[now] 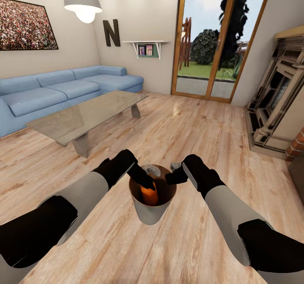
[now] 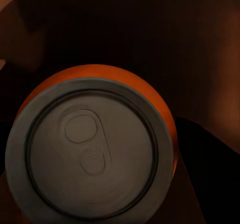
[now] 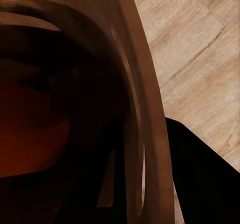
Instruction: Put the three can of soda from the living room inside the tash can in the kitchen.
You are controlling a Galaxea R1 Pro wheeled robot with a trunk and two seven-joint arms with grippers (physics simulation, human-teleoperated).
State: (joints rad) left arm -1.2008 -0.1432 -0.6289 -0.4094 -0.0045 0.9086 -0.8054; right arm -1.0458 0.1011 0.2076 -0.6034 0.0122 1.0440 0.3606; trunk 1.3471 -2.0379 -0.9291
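The trash can point(image 1: 150, 214), pale grey outside and copper-brown inside, is between my two arms over the wood floor. My right gripper point(image 1: 174, 175) is shut on its right rim point(image 3: 145, 109), which runs close past the right wrist camera. My left gripper point(image 1: 145, 178) reaches down into the bin's mouth, shut on the orange can of soda point(image 1: 149, 194). In the left wrist view the can's silver top point(image 2: 90, 149) with its pull tab faces the camera, and a dark finger point(image 2: 210, 174) lies against the can's side. The other two cans are out of view.
This is the living room. A glass coffee table point(image 1: 90, 115) stands ahead on the left, with the light-blue corner sofa point(image 1: 63, 89) behind it. Glass garden doors point(image 1: 211, 43) are straight ahead, and a fireplace point(image 1: 278, 98) is on the right. Wood floor lies between them.
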